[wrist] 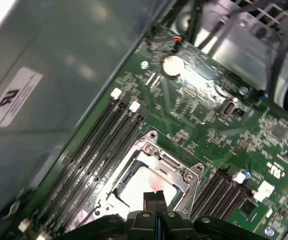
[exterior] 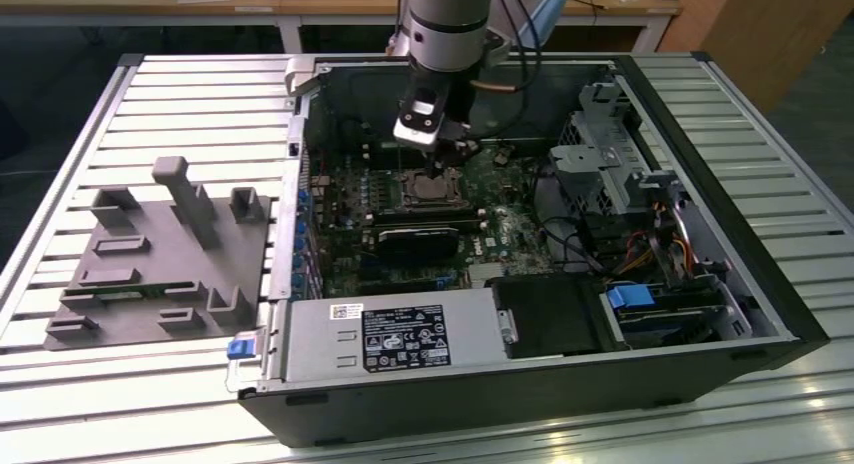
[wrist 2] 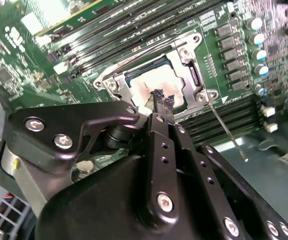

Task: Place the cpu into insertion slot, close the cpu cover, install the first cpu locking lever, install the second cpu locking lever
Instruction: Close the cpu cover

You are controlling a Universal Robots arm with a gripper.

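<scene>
- Fingers (wrist 2: 156,142) of the gripper (wrist 2: 160,98) are pinched together on nothing, with the tips at or just above the cpu (wrist 2: 146,89).
- Under the tips, the cpu sits in the insertion slot (exterior: 430,189), and the cpu cover (wrist 2: 188,75) lies flat around it.
- Beside the fingers, a thin locking lever (wrist 2: 227,131) sticks out unlatched.
- Judged step: working that lever. Push the rod steadily with the clenched tips and keep clear of the memory slots (wrist 2: 224,117) beside it.

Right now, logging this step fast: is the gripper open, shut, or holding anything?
The gripper is shut, holding nothing, its tip by the thin silvery metal cpu cover.
</scene>
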